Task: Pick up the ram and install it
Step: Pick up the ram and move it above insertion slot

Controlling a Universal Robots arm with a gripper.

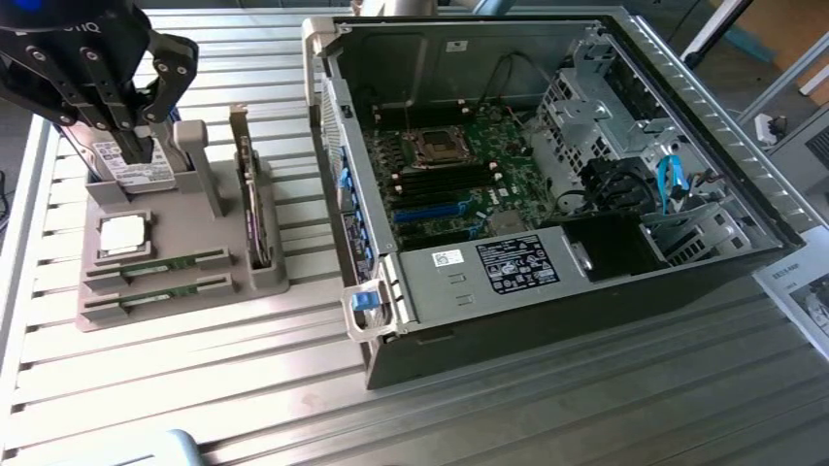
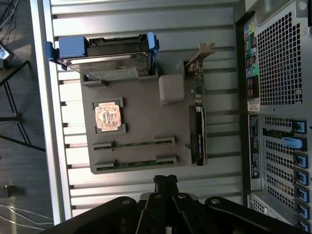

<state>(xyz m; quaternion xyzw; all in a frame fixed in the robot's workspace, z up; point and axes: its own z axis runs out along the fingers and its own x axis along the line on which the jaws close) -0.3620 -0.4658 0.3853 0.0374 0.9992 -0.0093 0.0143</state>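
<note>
At the exterior view's left we see the gripper (image 1: pixel 134 124) hanging above the back part of a grey holder (image 1: pixel 182 233), which lies on the slatted metal bench (image 1: pixel 194 388). In the wrist view the fingers (image 2: pixel 165 181) are drawn close together, almost pressed, and nothing is between them; they touch nothing. Under the gripper in the exterior view a silver hard drive (image 1: pixel 130 165) stands on its edge in the holder, and the wrist view shows blue rails at its two ends. In front of the drive a square processor (image 1: pixel 123 233) lies flat in its recess. Just beside it one ram stick (image 1: pixel 162 265) rests on edge in a long slot of the holder, and the other ram stick (image 1: pixel 162 294) rests in the parallel slot nearer to the holder's front edge. Both are green and narrow, and neither is gripped. At the holder's side toward the exterior view's right, an expansion card (image 1: pixel 252 214) with a metal bracket stands upright in its own groove. Further to the right, the open computer case (image 1: pixel 376 320) lies on its side on the bench, just beside the holder but not touching it. Inside it we see the green motherboard (image 1: pixel 447 165) and a blue cable (image 1: pixel 667 180). The ram sticks are apart from the case. At the far right a printed sheet (image 1: pixel 797 291) lies on the bench.
</note>
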